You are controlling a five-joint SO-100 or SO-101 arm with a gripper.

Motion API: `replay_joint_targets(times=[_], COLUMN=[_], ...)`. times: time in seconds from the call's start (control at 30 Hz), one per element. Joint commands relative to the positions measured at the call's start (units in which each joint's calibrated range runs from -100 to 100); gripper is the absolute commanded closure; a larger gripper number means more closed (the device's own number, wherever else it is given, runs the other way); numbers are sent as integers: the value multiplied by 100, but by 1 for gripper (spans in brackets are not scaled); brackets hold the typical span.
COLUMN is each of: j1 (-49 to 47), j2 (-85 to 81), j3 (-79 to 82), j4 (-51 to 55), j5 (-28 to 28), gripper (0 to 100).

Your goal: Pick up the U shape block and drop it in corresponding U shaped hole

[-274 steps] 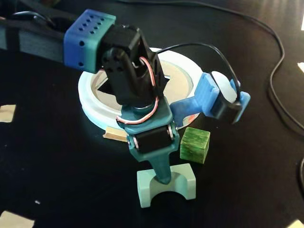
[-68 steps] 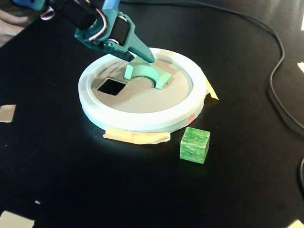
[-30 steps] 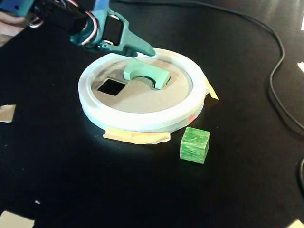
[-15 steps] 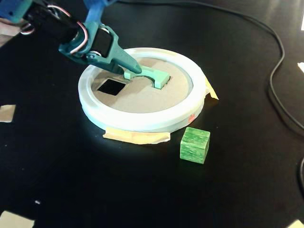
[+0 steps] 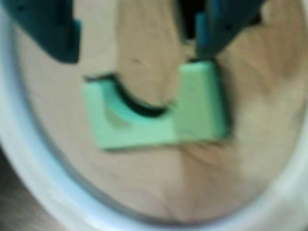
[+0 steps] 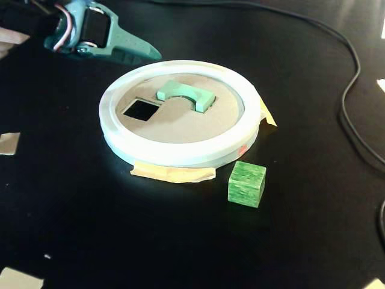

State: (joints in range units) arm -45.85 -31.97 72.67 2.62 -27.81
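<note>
- The pale mint U shape block (image 6: 184, 95) sits partly sunk in the U shaped hole (image 5: 139, 107), below the jaws in the wrist view.
- Jaws (image 6: 150, 55) spread, holding nothing.
- The tan disc (image 6: 180, 123) also has an empty square cutout (image 6: 141, 109).

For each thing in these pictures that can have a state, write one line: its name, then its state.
U shape block: released, sitting partly sunk in the U shaped hole, top still proud of the disc.
Square cutout: empty.
Green cube: upright on the table, outside the white ring, untouched.
Gripper: clear of the block, holding nothing; part open.
</note>
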Motion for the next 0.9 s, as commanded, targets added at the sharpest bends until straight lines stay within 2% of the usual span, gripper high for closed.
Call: replay_joint_targets(times=[0.0,0.13,0.3,0.33,0.43,0.5,0.67,0.87], j1=[1077,1914,3349,3736,4236,4386,4398,4398], j2=[-1017,-1367,-2110,-2370,-2755,-3006,-3642,-4555], j3=[37,37,37,37,46,55,647,1504], j4=[-56,345,2272,2984,4209,5142,6497,6627], j5=[689,1177,1758,1939,2188,2281,2266,2286], gripper=[59,59,59,59,61,61,61,61])
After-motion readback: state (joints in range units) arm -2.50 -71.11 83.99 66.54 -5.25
